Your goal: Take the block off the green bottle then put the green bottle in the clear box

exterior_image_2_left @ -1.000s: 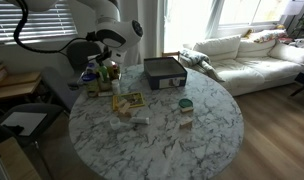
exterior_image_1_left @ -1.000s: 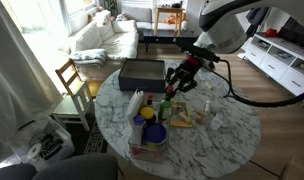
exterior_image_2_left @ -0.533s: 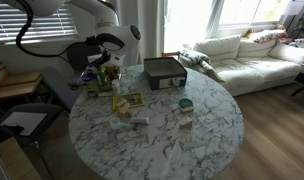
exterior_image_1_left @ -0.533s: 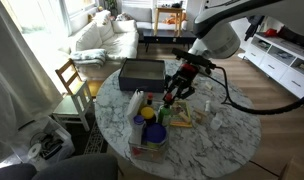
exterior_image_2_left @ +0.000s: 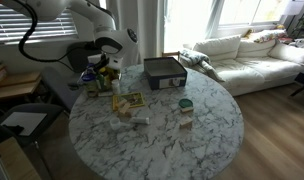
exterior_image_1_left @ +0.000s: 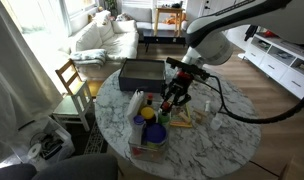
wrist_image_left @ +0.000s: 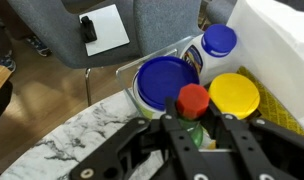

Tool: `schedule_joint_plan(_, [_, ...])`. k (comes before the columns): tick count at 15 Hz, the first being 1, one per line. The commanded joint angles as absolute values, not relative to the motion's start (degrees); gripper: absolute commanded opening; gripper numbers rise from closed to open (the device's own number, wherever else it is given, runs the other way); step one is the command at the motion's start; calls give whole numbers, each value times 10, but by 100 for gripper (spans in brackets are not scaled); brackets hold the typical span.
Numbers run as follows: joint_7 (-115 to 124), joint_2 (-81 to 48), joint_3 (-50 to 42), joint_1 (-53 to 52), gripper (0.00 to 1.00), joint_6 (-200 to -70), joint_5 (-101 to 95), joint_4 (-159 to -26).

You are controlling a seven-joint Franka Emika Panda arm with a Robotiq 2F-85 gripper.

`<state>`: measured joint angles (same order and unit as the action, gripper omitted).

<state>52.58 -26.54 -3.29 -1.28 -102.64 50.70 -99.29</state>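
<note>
Hand fingers flank green bottle, red block on top; can't tell if pinching. Bottle near crowded clear box at table edge, little side room.

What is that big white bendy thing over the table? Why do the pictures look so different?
That is a robot arm, steered by a person. Two pictures come from cameras standing in the room, looking at the same round marble table from different places. The third camera sits on the arm's wrist and looks along its hand. On the table stand a dark box and a clear box holding jars with blue and yellow lids. The hand's two fingers are on either side of a red block that sits on a small green bottle. Whether they already squeeze it, I cannot tell.
</note>
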Motion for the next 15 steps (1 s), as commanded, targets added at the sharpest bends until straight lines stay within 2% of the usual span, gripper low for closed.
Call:
schedule_joint_plan(1, [528,-274,-32,-20,8,-1055,483,-990])
schedule_joint_plan(12, [533,-287,-29,-24,9,-1106,474,-993])
schedule_joint_plan(13, [534,-285,-30,-24,56,-1107,473,-994])
schedule_joint_plan(15, [533,-277,-30,-21,64,-1102,474,-997])
